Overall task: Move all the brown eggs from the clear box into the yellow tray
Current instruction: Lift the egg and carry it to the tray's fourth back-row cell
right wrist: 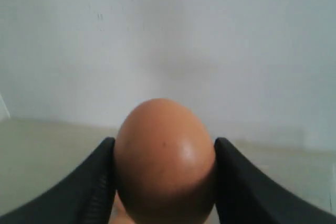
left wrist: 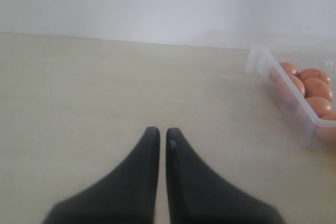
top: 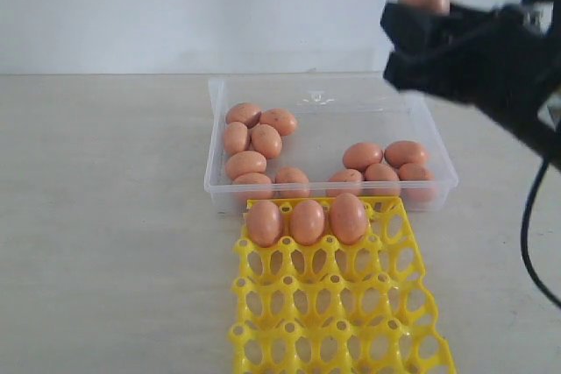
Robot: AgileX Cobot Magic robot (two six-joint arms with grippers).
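One brown egg (right wrist: 164,156) is clamped in the right gripper (top: 422,22) (aloft, near the clear box (top: 333,98)); left gripper (left wrist: 158,136) is seen empty, jaws nearly together.

1. clear box (top: 351,120): see-through plastic, glossy rim.
2. yellow tray (top: 336,281): moulded plastic, glossy.
3. brown eggs (top: 307,221): smooth shell, low sheen (held egg (right wrist: 164,171) shows a soft highlight, faint specks).
4. right gripper (right wrist: 164,144) fingers (right wrist: 247,187): matt black, material unclear.
5. table (top: 105,216): pale, matt, faintly mottled.
6. wall (top: 175,6): plain white, matt.
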